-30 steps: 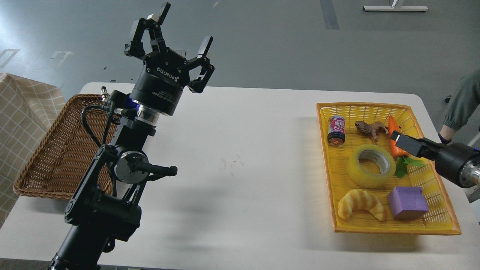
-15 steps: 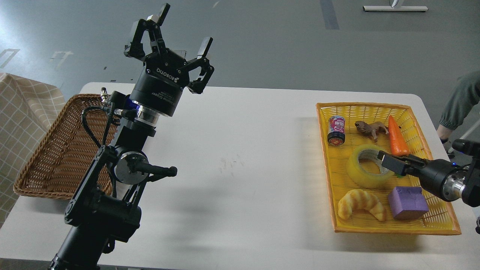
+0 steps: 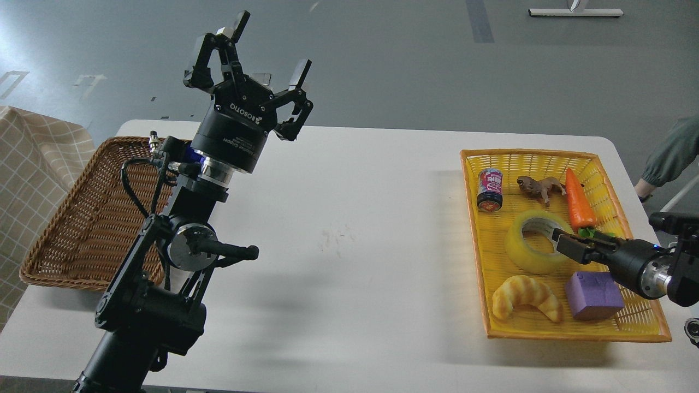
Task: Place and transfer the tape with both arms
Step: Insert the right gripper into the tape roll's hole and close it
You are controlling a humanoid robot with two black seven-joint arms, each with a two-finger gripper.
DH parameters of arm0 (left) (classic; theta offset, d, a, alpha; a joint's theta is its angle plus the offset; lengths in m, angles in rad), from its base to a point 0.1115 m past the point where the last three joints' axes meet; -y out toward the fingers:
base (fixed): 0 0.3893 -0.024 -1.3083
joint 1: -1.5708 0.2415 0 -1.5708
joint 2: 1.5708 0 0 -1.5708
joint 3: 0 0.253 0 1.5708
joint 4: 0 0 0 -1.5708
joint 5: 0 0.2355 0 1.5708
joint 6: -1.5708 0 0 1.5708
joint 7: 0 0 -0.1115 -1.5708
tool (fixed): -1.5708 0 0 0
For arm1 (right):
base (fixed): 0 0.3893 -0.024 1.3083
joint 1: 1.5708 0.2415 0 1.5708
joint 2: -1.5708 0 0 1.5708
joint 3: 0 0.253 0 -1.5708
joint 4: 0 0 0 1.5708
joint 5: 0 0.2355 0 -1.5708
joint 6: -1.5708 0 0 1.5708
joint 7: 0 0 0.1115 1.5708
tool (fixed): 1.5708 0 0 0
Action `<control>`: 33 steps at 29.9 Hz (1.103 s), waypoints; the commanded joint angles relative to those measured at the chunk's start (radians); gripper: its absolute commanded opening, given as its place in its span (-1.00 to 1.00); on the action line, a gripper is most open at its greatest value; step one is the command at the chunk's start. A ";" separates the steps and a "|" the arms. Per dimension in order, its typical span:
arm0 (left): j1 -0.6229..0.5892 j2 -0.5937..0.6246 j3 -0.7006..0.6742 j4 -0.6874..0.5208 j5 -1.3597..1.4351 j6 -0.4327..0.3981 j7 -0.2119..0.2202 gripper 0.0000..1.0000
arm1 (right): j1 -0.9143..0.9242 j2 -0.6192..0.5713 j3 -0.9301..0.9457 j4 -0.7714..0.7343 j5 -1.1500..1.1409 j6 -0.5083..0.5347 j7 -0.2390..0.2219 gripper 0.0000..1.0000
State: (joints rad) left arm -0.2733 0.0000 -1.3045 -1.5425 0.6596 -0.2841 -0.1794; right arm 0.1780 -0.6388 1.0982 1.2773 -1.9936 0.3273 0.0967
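The tape (image 3: 519, 245), a translucent yellow roll with a grey-white core, lies flat in the yellow basket (image 3: 524, 154) on the right of the table. My right gripper (image 3: 565, 245) comes in from the right edge and sits low at the roll's right rim, touching or nearly touching it. It looks dark and reaches left, side-on, and I cannot tell its fingers apart. My left gripper (image 3: 265, 52) is raised high above the table's left side, open and empty, fingers pointing up and away.
The yellow basket also holds a small can (image 3: 490, 188), a brown toy animal (image 3: 540, 187), a carrot (image 3: 579, 204), a croissant toy (image 3: 527, 295) and a purple block (image 3: 592, 295). A brown wicker basket (image 3: 82, 229) stands at the table's left. A person's sleeve (image 3: 669, 158) is at the right edge.
My right gripper moved down and left from beside the carrot to the tape's right rim. My left arm shifted only slightly and stays open.
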 commanded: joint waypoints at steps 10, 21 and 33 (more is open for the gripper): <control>0.000 0.000 0.005 0.002 0.000 0.000 0.000 0.98 | 0.020 0.053 -0.001 -0.070 -0.019 -0.066 -0.002 0.70; 0.000 0.000 0.005 0.008 0.000 0.000 0.000 0.98 | 0.018 0.083 -0.009 -0.082 -0.016 -0.097 0.000 0.67; 0.002 0.000 0.001 0.009 -0.003 0.000 -0.002 0.98 | 0.037 0.119 -0.005 -0.127 -0.013 -0.152 0.000 0.85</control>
State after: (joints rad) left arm -0.2718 0.0000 -1.3049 -1.5335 0.6580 -0.2837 -0.1821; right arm 0.2087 -0.5103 1.0956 1.1541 -2.0084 0.1701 0.0989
